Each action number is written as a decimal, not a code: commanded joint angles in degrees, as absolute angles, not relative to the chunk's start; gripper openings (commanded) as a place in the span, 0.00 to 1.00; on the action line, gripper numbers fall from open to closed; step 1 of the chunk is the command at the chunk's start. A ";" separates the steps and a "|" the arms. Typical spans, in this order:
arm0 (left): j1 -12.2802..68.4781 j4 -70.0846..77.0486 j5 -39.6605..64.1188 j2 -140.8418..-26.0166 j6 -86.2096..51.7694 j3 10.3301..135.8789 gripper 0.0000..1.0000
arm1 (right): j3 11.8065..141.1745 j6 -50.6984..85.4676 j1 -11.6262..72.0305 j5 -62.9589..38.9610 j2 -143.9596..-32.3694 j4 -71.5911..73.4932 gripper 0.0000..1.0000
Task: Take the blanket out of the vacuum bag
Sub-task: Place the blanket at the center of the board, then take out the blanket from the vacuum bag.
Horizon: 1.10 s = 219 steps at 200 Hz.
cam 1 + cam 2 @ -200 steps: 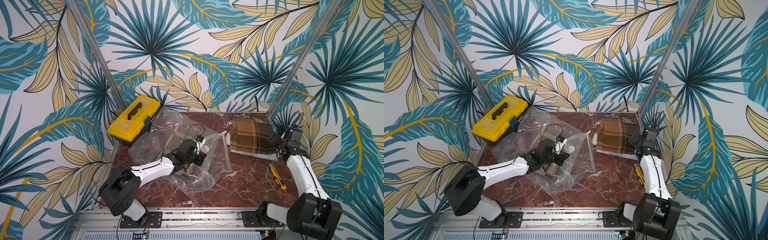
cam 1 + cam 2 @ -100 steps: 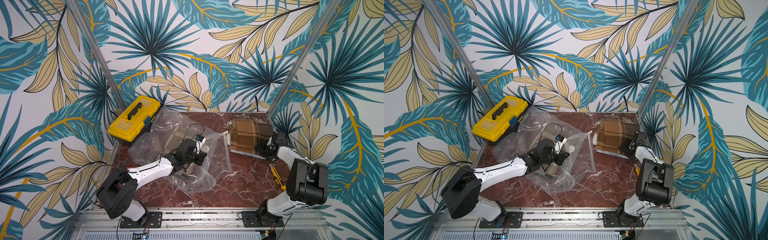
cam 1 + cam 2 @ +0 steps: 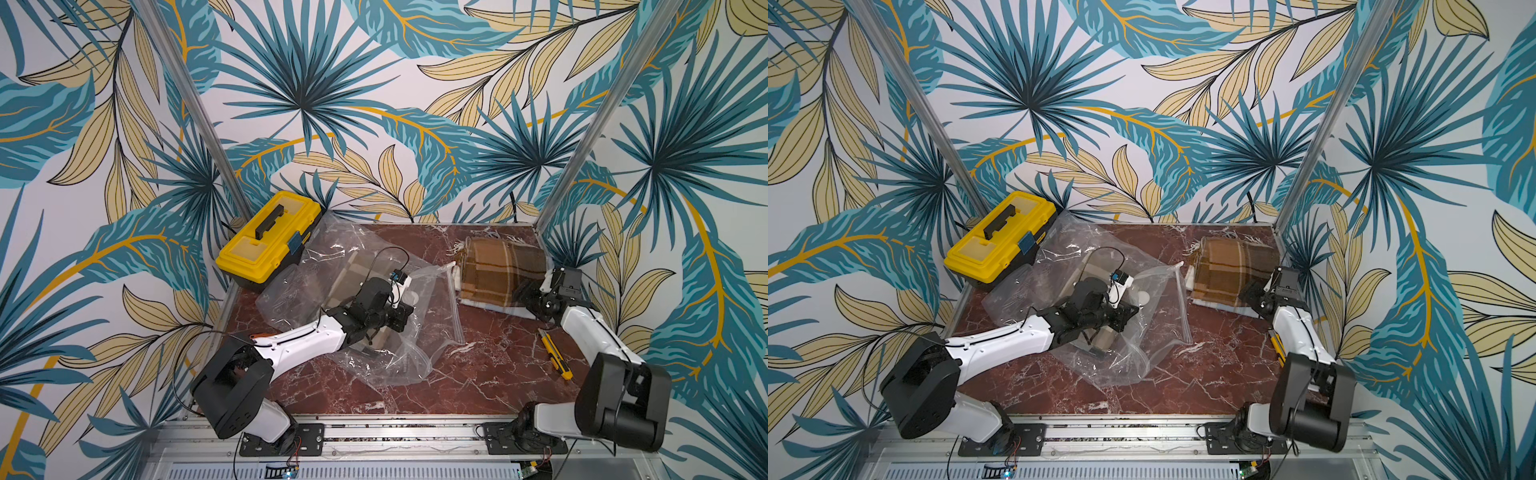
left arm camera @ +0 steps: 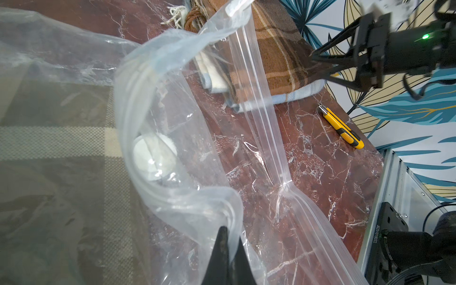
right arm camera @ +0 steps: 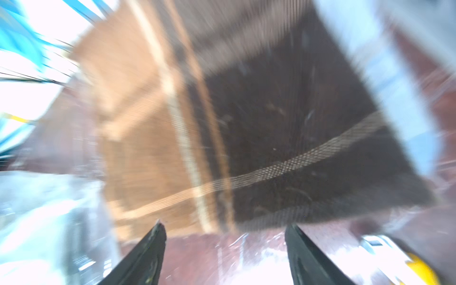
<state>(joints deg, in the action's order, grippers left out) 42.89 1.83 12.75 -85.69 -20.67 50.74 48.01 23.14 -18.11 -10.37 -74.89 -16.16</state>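
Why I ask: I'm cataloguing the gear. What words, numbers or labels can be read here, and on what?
Black arm base: a white serial string, too small to read surely.
Vacuum bag: faint marks, unreadable.
Yellow toolbox: no text visible.
Utility knife: no text visible.
Nothing else is legible.

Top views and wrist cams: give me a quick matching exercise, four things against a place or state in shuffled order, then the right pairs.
1 toolbox
2 utility knife
3 left end effector
4 right end effector

A open, facing the brown plaid blanket
B shut on the vacuum bag
C far left corner
D near the right edge of the table

Pairs: 1-C, 2-D, 3-B, 4-A
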 commanded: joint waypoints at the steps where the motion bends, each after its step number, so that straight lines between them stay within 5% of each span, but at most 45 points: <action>1: 43.15 4.70 14.80 -84.26 -22.35 52.74 0.00 | 48.25 20.28 -18.11 -11.53 -66.30 -19.17 0.81; 116: 43.09 5.69 15.60 -77.84 -21.47 54.76 0.00 | 38.62 31.13 -15.26 -35.23 -46.04 -19.84 0.83; 219: 42.98 7.12 13.53 -75.68 -21.02 50.39 0.00 | 30.58 39.43 6.65 -21.42 -46.50 -11.99 0.82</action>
<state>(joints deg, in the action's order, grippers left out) 42.94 5.30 14.13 -77.12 -22.17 50.92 32.38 36.73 3.09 -26.98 -45.06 -17.80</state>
